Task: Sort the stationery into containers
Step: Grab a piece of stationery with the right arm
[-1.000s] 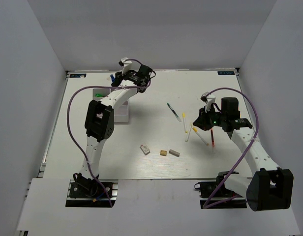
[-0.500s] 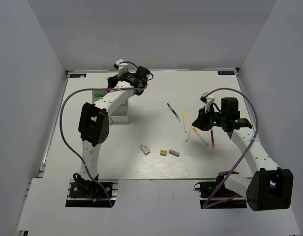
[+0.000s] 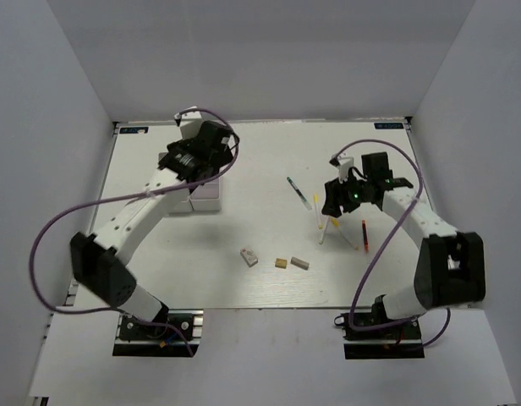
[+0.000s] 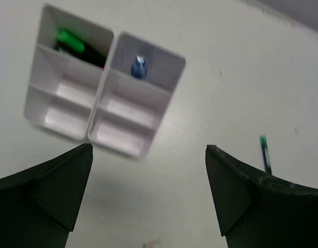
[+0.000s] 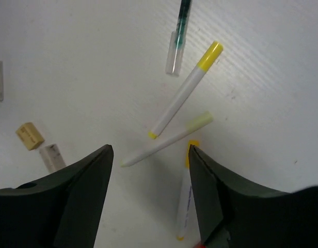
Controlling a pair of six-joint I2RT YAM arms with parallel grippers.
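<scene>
The left gripper [image 4: 148, 153] hung with its jaws spread wide and nothing between them. Beyond it, at the upper left of its wrist view, sat the white tray [image 4: 99, 98] (two columns of three compartments). A green highlighter [image 4: 71, 41] lay in its far left compartment and a blue bottle [image 4: 139, 67] in the far right one. At lower centre of the overhead view, three eraser blocks [image 3: 280, 263] lay in a row. Right of centre, the right gripper [image 5: 150, 155] hovered with its jaws apart and empty, above three yellow-tipped sticks [image 5: 185, 90] and a green pen [image 5: 178, 36]. The red pen [image 3: 364, 235] lay just right of the sticks.
</scene>
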